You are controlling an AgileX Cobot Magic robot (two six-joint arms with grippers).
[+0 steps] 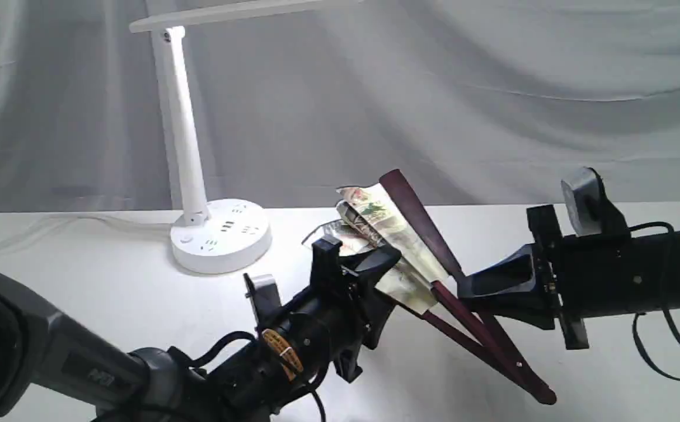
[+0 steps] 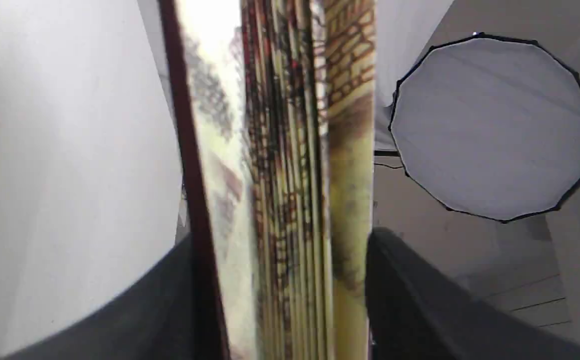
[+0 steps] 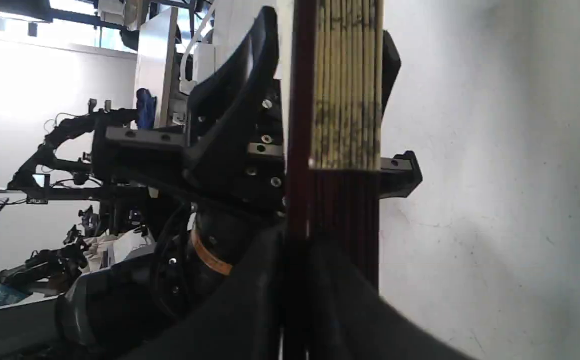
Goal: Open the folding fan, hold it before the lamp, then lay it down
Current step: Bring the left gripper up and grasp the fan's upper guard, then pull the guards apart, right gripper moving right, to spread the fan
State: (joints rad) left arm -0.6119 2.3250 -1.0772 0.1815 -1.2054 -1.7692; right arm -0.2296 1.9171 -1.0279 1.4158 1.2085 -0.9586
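The folding fan [image 1: 398,234] hangs tilted above the white table, only slightly spread. One maroon guard sticks up to the back, and the ribs meet at a pivot low at the right. My right gripper [image 1: 468,293] is shut on the maroon ribs [image 3: 339,200] below the paper. My left gripper [image 1: 375,264] is closing around the stack of painted pleats [image 2: 290,175], whose sides meet its dark fingers [image 2: 419,300]. The lamp [image 1: 187,146] stands at the back left, its bar head over the table and its round base [image 1: 221,234] just left of the fan.
A grey cloth backdrop [image 1: 492,88] hangs behind the white table [image 1: 82,281]. The lamp's cord [image 1: 53,225] trails left along the table's back edge. A black cable [image 1: 667,351] loops under the right arm. The left wrist view shows a round studio diffuser [image 2: 492,130].
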